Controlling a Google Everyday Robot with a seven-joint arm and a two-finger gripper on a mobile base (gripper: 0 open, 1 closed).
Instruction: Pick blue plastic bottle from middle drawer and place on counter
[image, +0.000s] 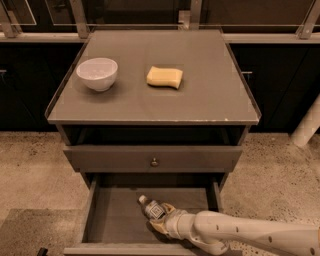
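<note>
I have my gripper (162, 219) at bottom centre of the frame, against the blue plastic bottle (152, 207) (cap toward upper left) in the middle drawer (115, 215).

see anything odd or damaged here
Only small things: the counter has pale chips along its front edge, towards the right. The bottle lies on its side in the open drawer, with the gripper at it.
</note>
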